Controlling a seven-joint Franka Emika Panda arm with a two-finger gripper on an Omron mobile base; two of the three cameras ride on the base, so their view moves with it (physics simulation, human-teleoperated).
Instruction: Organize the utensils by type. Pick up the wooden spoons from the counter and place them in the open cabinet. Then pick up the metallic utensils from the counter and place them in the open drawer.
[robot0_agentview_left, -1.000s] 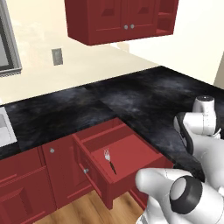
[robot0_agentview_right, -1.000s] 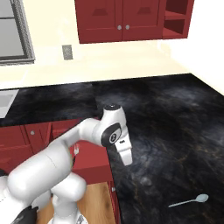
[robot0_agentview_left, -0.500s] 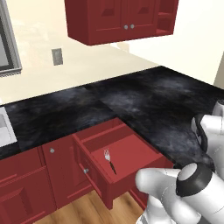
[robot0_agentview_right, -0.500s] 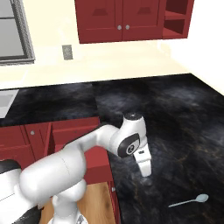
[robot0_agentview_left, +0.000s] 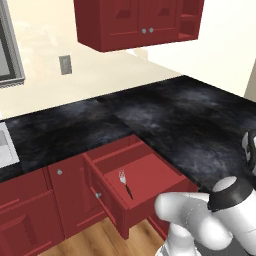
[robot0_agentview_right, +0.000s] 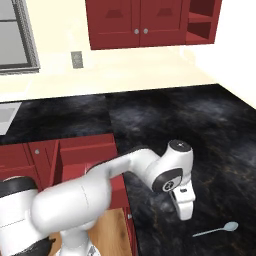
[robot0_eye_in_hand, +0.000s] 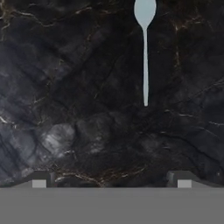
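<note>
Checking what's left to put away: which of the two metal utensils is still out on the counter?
The small silver spoon, lying on the black counter by the tool; the fork already lies in the open drawer.

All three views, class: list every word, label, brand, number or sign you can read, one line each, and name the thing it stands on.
None: no readable text in these pictures.
The red wall cabinet, the open drawer and the black counter are unmarked.
The wall outlet plate is blank.
The silver spoon and the fork carry no visible stamp.
</note>
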